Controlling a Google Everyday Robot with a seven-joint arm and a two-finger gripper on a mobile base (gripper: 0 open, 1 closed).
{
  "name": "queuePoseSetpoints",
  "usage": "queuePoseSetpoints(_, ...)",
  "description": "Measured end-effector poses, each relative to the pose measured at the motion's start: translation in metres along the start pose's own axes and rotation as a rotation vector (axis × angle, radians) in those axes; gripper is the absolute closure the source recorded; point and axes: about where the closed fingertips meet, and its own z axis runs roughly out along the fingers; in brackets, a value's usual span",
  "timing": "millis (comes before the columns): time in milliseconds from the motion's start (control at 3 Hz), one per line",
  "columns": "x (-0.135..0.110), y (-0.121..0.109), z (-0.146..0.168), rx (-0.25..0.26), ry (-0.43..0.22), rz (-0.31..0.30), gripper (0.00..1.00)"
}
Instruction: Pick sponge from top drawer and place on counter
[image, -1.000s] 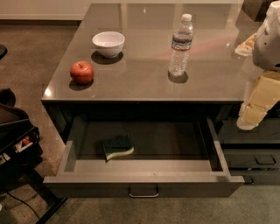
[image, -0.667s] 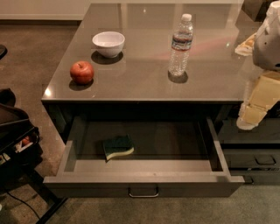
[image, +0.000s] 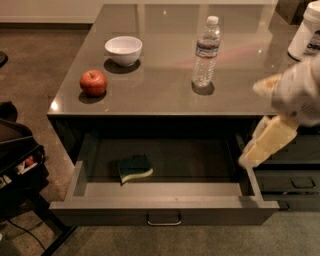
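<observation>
The top drawer (image: 165, 209) is pulled open below the counter (image: 165, 90), its metal loop handle at the front centre. The sponge (image: 135, 168), dark green over pale yellow, lies flat on the drawer floor left of centre. My gripper (image: 260, 147) is pale and blurred at the right. It hangs over the drawer's right end, just below the counter's front edge, well to the right of the sponge. It holds nothing that I can see.
On the counter stand a red apple (image: 93, 82), a white bowl (image: 123, 50), a clear water bottle (image: 205, 52) and a white container (image: 306, 35) at the far right. Darker lower drawers (image: 292, 182) sit at the right. A black object (image: 17, 160) stands on the floor at the left.
My gripper has moved left and down, from beside the counter's right edge to the right end of the open drawer. The sponge and the counter items have not moved.
</observation>
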Motion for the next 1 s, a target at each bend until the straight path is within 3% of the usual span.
queuePoseSetpoints(333,-0.008,0.026,0.072,-0.091,-0.179,0.116,0.00)
queuePoseSetpoints(667,-0.032,0.019,0.074,-0.063,-0.272,0.162,0.00)
queuePoseSetpoints(1000,-0.029,0.022,0.080,-0.053,-0.278,0.185,0.00)
